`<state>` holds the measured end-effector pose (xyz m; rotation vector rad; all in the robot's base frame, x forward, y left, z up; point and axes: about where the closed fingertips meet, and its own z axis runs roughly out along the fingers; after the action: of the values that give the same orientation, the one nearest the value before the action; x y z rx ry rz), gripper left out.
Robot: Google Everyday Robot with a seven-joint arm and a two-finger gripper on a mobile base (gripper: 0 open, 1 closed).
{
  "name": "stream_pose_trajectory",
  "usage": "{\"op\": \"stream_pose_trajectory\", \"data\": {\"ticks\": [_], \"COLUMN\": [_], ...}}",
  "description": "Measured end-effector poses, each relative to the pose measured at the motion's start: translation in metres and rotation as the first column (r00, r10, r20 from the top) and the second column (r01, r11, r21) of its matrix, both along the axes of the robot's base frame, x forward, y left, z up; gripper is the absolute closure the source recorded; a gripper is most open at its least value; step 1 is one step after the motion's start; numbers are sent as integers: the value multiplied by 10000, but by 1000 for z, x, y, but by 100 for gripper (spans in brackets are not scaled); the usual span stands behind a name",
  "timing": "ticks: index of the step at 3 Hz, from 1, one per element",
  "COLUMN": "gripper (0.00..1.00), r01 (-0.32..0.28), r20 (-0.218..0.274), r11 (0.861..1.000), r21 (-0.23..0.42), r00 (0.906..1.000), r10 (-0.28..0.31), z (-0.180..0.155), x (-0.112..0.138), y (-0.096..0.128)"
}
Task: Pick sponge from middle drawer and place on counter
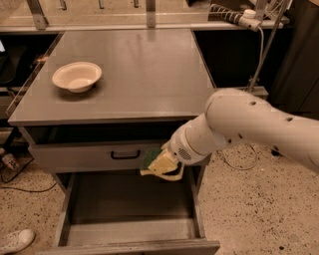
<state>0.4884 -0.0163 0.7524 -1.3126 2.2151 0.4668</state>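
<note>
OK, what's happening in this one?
The robot's arm is reaching down in front of the cabinet. Its end effector grips the sponge and holds it in the air above the open middle drawer, level with the handled drawer front. The middle drawer looks bare inside. The sponge is not yet on the counter, where a cream bowl sits near the left edge.

Cream bowl (77,76), upright, open side up. Below and right of the bowl: shallow drawer front (75,158) with black handle (125,155). Far below the bowl, leftward: white shoe (15,240) on speckled floor (249,209). Well right of the bowl: thin white cable (261,55) hanging down. Behind the bowl: metal uprights (150,12).
</note>
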Motion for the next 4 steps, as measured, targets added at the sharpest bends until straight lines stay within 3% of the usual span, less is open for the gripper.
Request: {"op": "stream_pose_trajectory", "data": {"ticks": [2,4], "gripper": [100,100], "r01": [-93,-201], "r20": [290,1698], "r11": [9999,9997], "r21": [52,-146], "r00": [9995,9852], "r10": [91,222], "z": [17,118], "x": [1,25], "y": [0,3]}}
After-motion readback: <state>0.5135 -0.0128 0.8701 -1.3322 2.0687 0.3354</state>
